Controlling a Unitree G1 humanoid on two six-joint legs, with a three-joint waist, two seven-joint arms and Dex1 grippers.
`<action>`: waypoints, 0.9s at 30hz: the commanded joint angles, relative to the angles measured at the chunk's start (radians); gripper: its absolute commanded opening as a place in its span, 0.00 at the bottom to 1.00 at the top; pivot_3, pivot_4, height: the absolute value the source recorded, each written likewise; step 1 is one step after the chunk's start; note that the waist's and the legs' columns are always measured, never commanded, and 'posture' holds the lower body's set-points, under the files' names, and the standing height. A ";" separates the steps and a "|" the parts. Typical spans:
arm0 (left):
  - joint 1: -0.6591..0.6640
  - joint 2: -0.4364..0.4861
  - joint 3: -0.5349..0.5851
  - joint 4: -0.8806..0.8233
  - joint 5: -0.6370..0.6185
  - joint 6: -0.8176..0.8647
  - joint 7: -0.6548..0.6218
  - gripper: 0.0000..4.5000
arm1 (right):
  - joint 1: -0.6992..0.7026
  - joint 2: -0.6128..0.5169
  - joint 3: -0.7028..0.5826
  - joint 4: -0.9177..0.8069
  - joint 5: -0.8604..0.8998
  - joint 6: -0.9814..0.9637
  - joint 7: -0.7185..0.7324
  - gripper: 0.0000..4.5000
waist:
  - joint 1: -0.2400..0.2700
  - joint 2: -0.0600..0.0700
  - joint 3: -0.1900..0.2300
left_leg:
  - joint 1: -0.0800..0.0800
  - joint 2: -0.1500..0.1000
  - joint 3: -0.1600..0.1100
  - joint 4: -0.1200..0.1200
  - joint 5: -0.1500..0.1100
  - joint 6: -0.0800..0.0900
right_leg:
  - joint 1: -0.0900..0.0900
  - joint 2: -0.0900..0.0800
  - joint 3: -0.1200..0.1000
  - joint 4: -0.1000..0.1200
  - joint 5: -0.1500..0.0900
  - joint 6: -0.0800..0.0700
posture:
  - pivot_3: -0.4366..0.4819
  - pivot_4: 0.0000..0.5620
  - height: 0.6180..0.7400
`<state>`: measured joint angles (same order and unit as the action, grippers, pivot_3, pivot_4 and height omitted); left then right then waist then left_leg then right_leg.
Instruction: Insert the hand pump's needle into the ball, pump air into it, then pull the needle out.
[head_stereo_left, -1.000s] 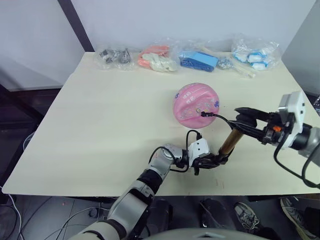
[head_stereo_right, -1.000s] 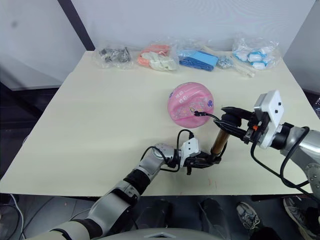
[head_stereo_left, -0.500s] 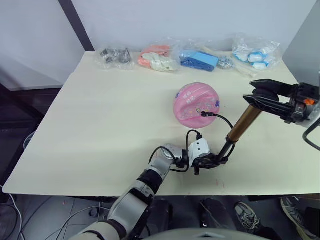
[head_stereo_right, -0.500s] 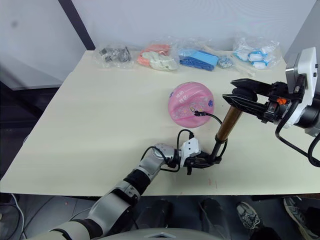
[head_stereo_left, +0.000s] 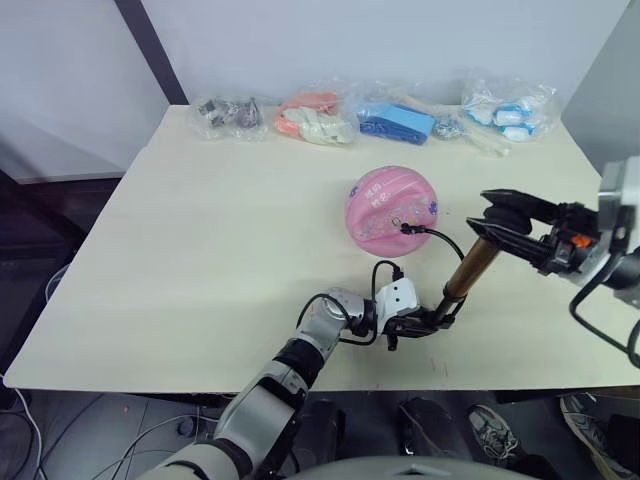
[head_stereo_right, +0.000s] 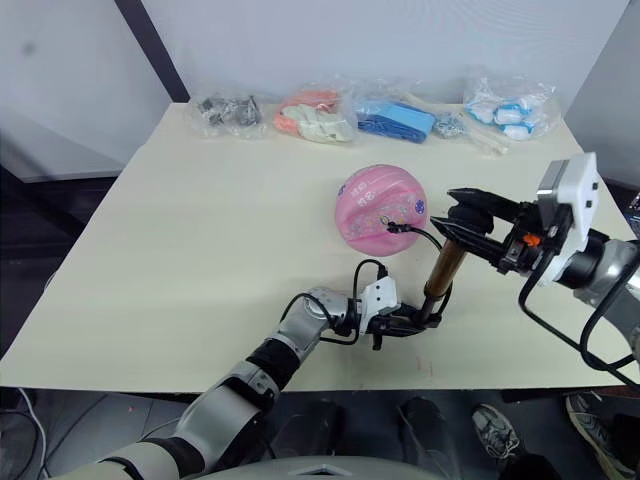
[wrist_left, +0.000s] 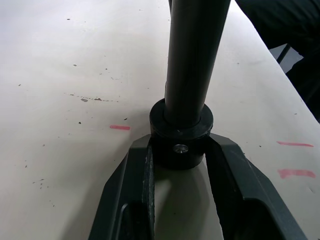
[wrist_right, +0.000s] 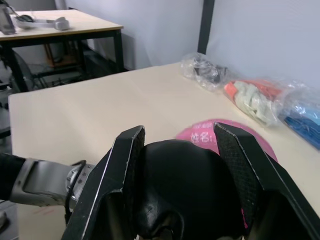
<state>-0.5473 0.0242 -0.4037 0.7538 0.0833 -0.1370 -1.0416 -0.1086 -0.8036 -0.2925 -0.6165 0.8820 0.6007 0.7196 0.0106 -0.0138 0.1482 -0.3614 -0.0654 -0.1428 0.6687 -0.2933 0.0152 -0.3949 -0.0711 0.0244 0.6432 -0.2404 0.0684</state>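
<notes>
Head view: the ball (head_stereo_left: 392, 211) is seen resting on the pale table (head_stereo_left: 200, 250), right of centre, well short of the row of plastic bags (head_stereo_left: 370, 115) along the far edge. The needle (head_stereo_left: 405, 228) is seated in the ball's near-right side, with the thin black hose (head_stereo_left: 448, 243) looping from it toward the hand pump (head_stereo_left: 469, 269). The pump is held tilted, its top leaning to the right, base near the table's front edge. The left gripper (head_stereo_left: 440, 318) is clamped on the black base cap; the right gripper (head_stereo_left: 490, 226) is closed around the black T-handle (head_stereo_left: 482, 229) at the top. Left wrist view: the left gripper's fingers (wrist_left: 137, 170) are pressed against both sides of the base cap (wrist_left: 181, 135), just above the table, with red marks (wrist_left: 120, 127) noted on the surface nearby. Right wrist view: the two fingers (wrist_right: 127, 157) of the right gripper are set tight on either side of the rounded black handle (wrist_right: 175, 185), and the pink ball (wrist_right: 225, 135) is visible beyond it, with bags farther off.
</notes>
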 joint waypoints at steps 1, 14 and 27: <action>0.018 0.008 -0.012 0.032 0.012 0.031 -0.004 0.23 | 0.051 0.026 0.096 0.018 -0.062 -0.025 0.043 0.39 | 0.000 -0.001 -0.001 | 0.000 0.000 0.000 0.000 0.000 0.000 | 0.000 0.000 0.000 0.000 0.000 0.000 | 0.48 0.27 1.00; 0.026 0.009 -0.012 0.014 0.010 0.054 -0.006 0.23 | 0.175 0.149 0.267 0.138 -0.334 -0.245 0.079 0.39 | 0.000 -0.001 -0.002 | 0.001 0.000 -0.001 0.000 0.000 0.000 | 0.000 0.000 -0.001 0.000 0.000 0.000 | 0.48 0.27 1.00; 0.018 0.003 -0.012 0.028 0.015 0.047 0.010 0.23 | 0.077 0.113 0.148 0.067 -0.226 -0.169 0.073 0.39 | 0.001 0.000 -0.002 | 0.000 0.000 -0.001 0.000 0.000 0.000 | 0.000 0.000 0.000 0.000 0.000 0.000 | 0.48 0.27 1.00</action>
<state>-0.5460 0.0218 -0.4035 0.7460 0.0827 -0.1152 -1.0394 -0.0089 -0.6693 -0.1083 -0.4951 0.5751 0.3859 0.7749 0.0114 -0.0134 0.1457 -0.3615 -0.0655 -0.1435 0.6688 -0.2931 0.0149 -0.3947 -0.0708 0.0242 0.6433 -0.2404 0.0683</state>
